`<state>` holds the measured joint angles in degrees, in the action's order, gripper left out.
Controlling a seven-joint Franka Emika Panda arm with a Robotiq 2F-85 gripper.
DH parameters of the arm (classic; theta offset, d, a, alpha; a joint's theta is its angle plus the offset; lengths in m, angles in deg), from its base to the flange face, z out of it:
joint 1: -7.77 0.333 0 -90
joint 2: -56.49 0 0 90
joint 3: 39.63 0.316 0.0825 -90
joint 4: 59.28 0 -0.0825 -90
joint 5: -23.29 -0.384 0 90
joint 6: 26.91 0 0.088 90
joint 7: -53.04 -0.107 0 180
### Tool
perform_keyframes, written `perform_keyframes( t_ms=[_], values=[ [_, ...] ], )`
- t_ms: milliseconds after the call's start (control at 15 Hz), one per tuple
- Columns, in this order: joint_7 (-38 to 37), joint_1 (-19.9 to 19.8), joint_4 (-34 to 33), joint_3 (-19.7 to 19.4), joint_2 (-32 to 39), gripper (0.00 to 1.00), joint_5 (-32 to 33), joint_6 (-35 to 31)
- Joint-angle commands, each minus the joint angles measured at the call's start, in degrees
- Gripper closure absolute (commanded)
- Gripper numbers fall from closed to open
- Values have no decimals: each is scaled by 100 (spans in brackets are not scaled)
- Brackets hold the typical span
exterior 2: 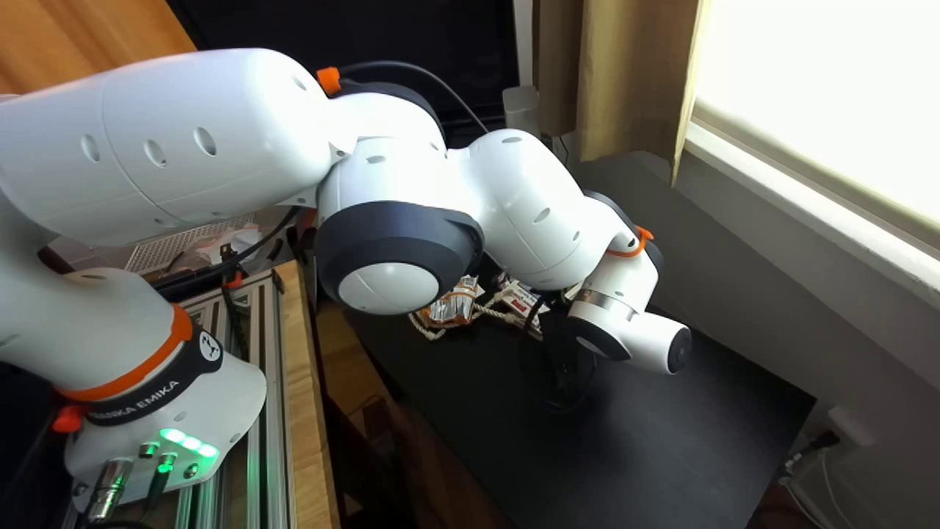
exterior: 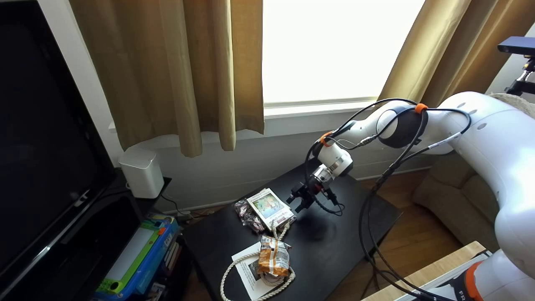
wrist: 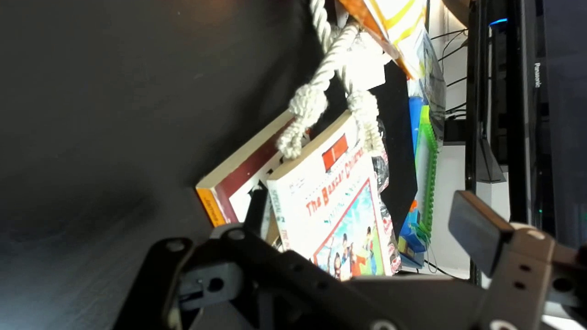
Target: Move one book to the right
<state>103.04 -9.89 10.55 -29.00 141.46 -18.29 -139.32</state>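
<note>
At the near end of the black table (exterior: 330, 246), an orange-and-white packet (exterior: 273, 257) sits over a rope (wrist: 337, 55). Past it, the white-bordered book (exterior: 268, 205) lies partly across a maroon-edged book (wrist: 252, 166); the gripper (exterior: 294, 205) hangs just beside, with its fingers (wrist: 477, 231) wide apart. Behind, tan curtains (exterior: 167, 75) flank the bright window (exterior: 334, 50).

In the wrist view we've got the book (wrist: 330, 206) partly over another book (wrist: 243, 176). In an exterior view a packet (exterior: 249, 218) sits on its left, the gripper (exterior: 294, 203) just right of it, and in front we see a bag (exterior: 273, 256) on some rope (exterior: 272, 281), over a printed sheet (exterior: 253, 286). Window (exterior: 334, 46) behind the table (exterior: 326, 246), TV (exterior: 46, 138) off to the left.
</note>
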Motion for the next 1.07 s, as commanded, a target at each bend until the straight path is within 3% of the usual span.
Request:
perform_keyframes(
  t_ms=[0, 1000],
  values=[
    [-261, 46, -56, 4, 51, 0, -77, -128],
    [-622, 258, 103, 82, 11, 0, 0, -706]
  ],
)
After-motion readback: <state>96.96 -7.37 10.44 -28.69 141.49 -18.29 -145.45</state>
